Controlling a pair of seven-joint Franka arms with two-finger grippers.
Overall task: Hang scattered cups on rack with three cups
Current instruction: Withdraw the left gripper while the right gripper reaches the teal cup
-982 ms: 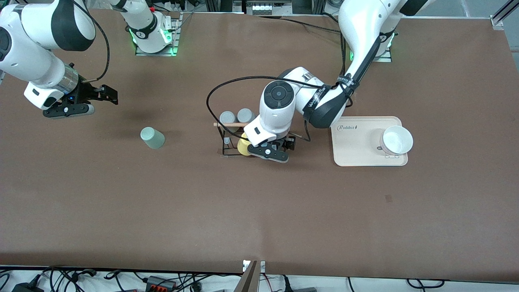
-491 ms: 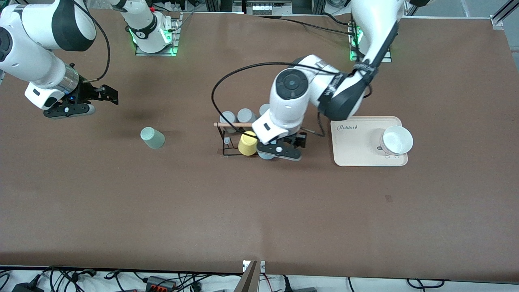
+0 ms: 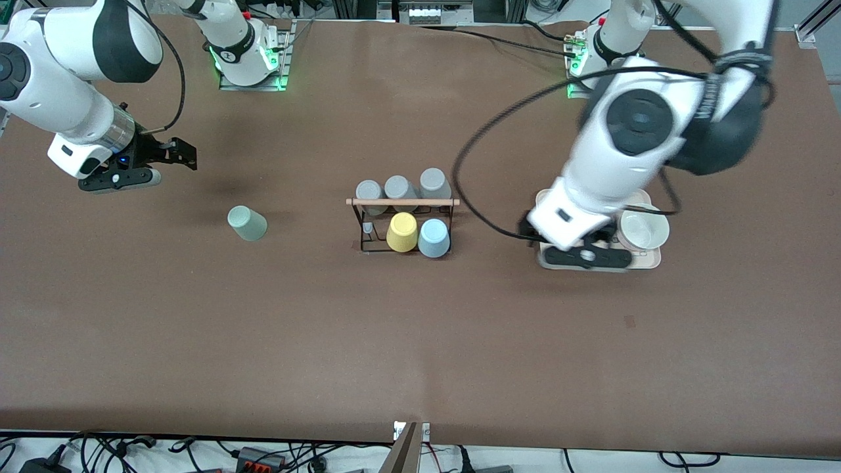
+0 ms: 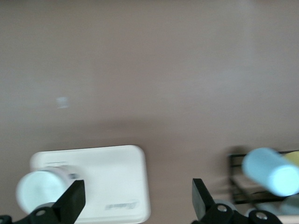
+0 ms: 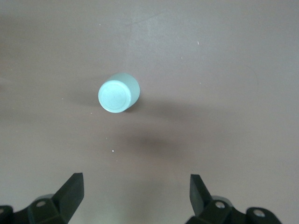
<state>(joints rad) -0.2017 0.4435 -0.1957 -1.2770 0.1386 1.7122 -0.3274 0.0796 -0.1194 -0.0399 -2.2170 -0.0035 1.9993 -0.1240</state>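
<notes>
Sage-green cup (image 3: 247, 223) sits mid-left of front frame, alone on table; blue cup (image 3: 434, 238) already on rack (image 3: 402, 202) at centre. Right gripper (image 3: 141, 164), wide open & empty, hovers upper left: should drop straight over cup, square jaws, then close. Left gripper (image 3: 589, 256), open, empty, over tray (image 3: 647, 261), is moving away from rack.

White arms; black joints, cables, grippers.

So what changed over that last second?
The left claw let go of the light blue plastic cup, now on the black wire rack beside the yellow cup, and pulled away to over the cream tray. The sage-green cup and right claw stayed put.
</notes>
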